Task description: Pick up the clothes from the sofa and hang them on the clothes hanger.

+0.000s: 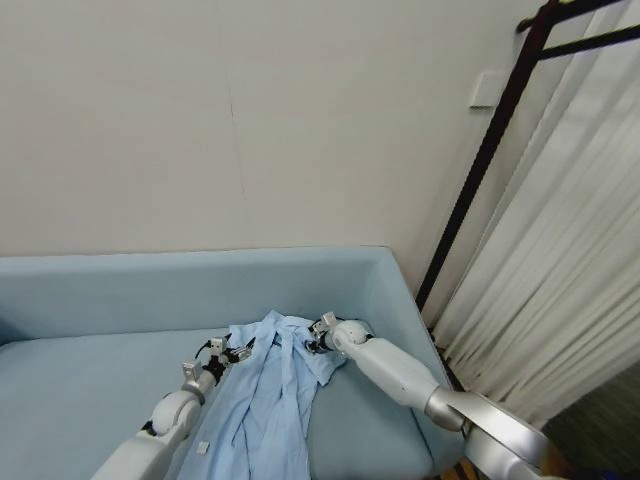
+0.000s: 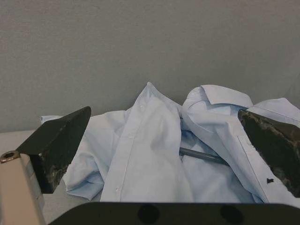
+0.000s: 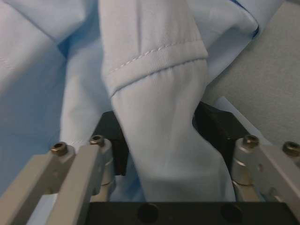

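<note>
Shirt (image 1: 262, 395), light blue: crumpled on sofa (image 1: 100, 290) seat, 6 o'clock in head view, collar toward the backrest.
Left gripper (image 1: 230, 352): at shirt's 10 o'clock edge, released, fingers spread wide, cloth ahead between them, not pinched.
Right gripper (image 1: 317, 338): at shirt's 2 o'clock, opening around a stitched fold of shirt.
Rack (image 1: 480, 160), dark: upright at 2 o'clock beyond sofa arm, beside curtain (image 1: 560, 280).

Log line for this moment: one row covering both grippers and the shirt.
left gripper open, facing shirt | right gripper opening around shirt fold | shirt lying on sofa | clothes rack beside sofa
</note>
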You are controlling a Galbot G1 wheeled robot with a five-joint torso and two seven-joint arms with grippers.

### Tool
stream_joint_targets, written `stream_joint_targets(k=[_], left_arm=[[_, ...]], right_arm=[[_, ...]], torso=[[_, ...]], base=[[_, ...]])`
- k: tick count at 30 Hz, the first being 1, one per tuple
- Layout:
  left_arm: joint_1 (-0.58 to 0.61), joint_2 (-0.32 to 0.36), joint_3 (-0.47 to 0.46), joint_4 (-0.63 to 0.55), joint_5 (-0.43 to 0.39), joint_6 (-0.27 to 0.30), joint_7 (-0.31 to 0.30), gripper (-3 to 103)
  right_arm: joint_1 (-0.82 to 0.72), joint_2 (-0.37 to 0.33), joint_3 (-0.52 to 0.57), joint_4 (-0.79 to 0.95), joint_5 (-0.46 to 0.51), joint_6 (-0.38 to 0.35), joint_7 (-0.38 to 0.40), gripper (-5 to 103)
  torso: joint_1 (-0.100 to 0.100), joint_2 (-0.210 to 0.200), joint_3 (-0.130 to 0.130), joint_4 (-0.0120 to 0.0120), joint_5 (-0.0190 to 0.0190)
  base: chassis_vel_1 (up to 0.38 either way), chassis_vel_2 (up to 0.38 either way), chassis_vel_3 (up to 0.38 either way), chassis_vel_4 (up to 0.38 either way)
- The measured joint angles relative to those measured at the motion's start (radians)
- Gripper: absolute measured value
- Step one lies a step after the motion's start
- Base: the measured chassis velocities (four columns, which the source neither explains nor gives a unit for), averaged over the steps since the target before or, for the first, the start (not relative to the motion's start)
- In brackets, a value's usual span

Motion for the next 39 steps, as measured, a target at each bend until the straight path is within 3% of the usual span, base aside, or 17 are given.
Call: stream_joint_targets(k=[2, 4, 5, 6, 7, 11, 14, 20, 26, 30, 35, 39], left_arm=[[0.000, -0.001, 0.000, 0.001, 0.000, 0.000, 0.001, 100], [-0.002, -0.002, 0.000, 0.002, 0.000, -0.001, 0.002, 100], [-0.002, -0.002, 0.000, 0.002, 0.000, -0.001, 0.002, 100], [-0.003, -0.003, 0.000, 0.003, 0.000, -0.001, 0.002, 100], [-0.006, -0.004, 0.001, 0.007, 0.000, -0.001, 0.002, 100], [-0.009, -0.006, 0.003, 0.010, 0.000, -0.001, 0.003, 100], [-0.013, -0.008, 0.010, 0.013, 0.002, -0.001, 0.003, 100], [-0.018, -0.007, 0.015, 0.017, 0.002, -0.001, 0.003, 100], [-0.017, -0.001, 0.013, 0.015, 0.000, -0.002, 0.009, 100], [-0.003, -0.001, 0.006, 0.016, -0.001, -0.014, 0.016, 100], [0.007, -0.002, 0.000, 0.016, -0.001, -0.018, 0.020, 100], [0.006, -0.002, -0.004, 0.009, -0.002, -0.017, 0.020, 100]], right_arm=[[0.000, -0.011, -0.003, 0.020, 0.000, -0.001, 0.000, 46], [0.012, -0.048, -0.010, 0.076, 0.000, -0.004, 0.002, 57], [0.012, -0.048, -0.010, 0.076, 0.000, -0.004, 0.002, 57], [0.022, -0.059, -0.009, 0.091, -0.001, -0.004, 0.003, 62], [0.059, -0.074, 0.009, 0.142, 0.033, 0.010, 0.026, 78], [0.103, -0.042, 0.032, 0.129, 0.054, 0.042, 0.049, 89], [0.129, 0.024, 0.033, 0.061, 0.066, 0.072, 0.121, 99], [0.109, 0.105, 0.011, -0.025, 0.059, 0.069, 0.153, 100], [0.064, 0.161, -0.010, -0.184, -0.085, 0.072, 0.092, 100], [0.062, 0.184, -0.010, -0.303, -0.185, 0.103, 0.018, 100], [0.079, 0.196, -0.012, -0.366, -0.191, 0.115, -0.029, 100], [0.103, 0.205, -0.021, -0.414, -0.172, 0.111, -0.138, 100]], torso=[[0.000, 0.000, 0.000, 0.0000, -0.0001], [0.000, 0.000, 0.000, 0.0000, 0.0000], [0.000, 0.000, 0.000, 0.0000, 0.0000], [0.000, 0.000, 0.000, 0.0000, 0.0000], [0.000, 0.000, 0.000, -0.0001, 0.0000], [0.000, 0.000, 0.000, 0.0003, -0.0002], [0.000, 0.000, 0.000, 0.0004, -0.0004], [0.000, 0.000, 0.000, 0.0005, -0.0003], [0.000, 0.000, 0.000, -0.0001, 0.0000], [0.000, 0.000, 0.000, -0.0002, -0.0001], [0.000, 0.000, 0.000, 0.0003, -0.0001], [0.000, 0.000, 0.000, 0.0000, -0.0002]], base=[[0.000, 0.000, 0.000, 0.000], [0.000, 0.000, 0.000, 0.000], [0.000, 0.000, 0.000, 0.000], [0.000, 0.000, 0.000, 0.000], [0.000, 0.000, 0.000, 0.000], [0.000, 0.000, 0.000, 0.000], [0.000, 0.000, 0.000, 0.000], [0.000, 0.000, 0.000, 0.000], [0.000, 0.000, 0.000, 0.000], [0.000, 0.000, 0.000, 0.000], [0.000, 0.000, 0.000, 0.000], [0.000, 0.000, 0.000, 0.000]])
